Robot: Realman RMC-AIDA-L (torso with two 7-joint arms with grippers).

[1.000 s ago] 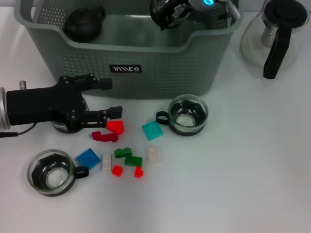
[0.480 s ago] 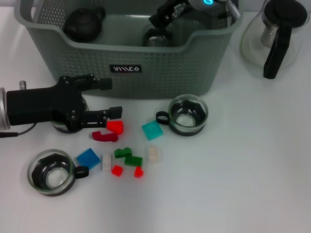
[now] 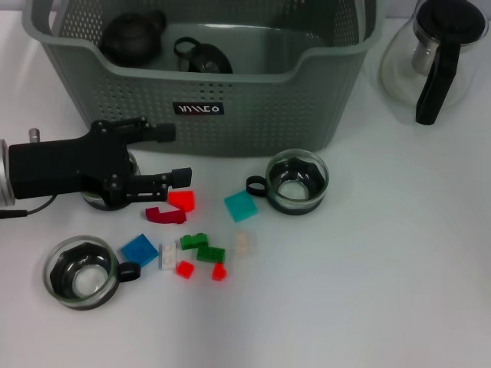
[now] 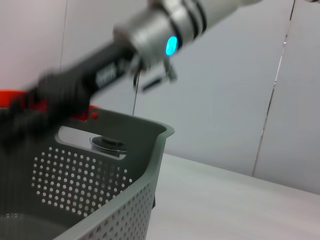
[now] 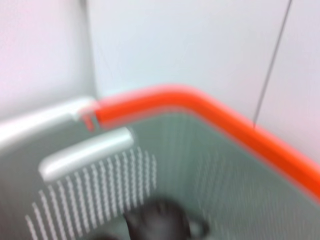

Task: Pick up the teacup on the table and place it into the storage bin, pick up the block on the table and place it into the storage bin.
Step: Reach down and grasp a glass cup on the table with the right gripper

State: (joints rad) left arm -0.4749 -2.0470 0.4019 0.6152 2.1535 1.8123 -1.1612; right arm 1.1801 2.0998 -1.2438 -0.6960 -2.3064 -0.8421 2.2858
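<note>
The grey-green storage bin (image 3: 253, 115) stands at the back of the table. Inside it lie a dark teacup (image 3: 201, 55) and a dark teapot (image 3: 134, 34). On the table, one glass teacup (image 3: 295, 182) sits before the bin and another (image 3: 80, 272) at the front left. Loose blocks lie between them: red (image 3: 182, 201), teal (image 3: 241, 205), blue (image 3: 140, 249), green (image 3: 203, 248). My left gripper (image 3: 178, 153) rests open beside the red block, holding nothing. My right arm (image 4: 170, 45) shows blurred above the bin's rim (image 4: 150, 150) in the left wrist view only.
A glass coffee pot (image 3: 437, 54) with a black handle stands at the back right. A third glass cup (image 3: 107, 201) sits partly hidden under my left gripper. Small white (image 3: 168, 257), cream (image 3: 242, 243) and red (image 3: 219, 271) bricks lie among the blocks.
My right gripper held a teacup over the bin, let it go, and left the head view. The teacup now lies inside the bin. The left arm has not moved.
</note>
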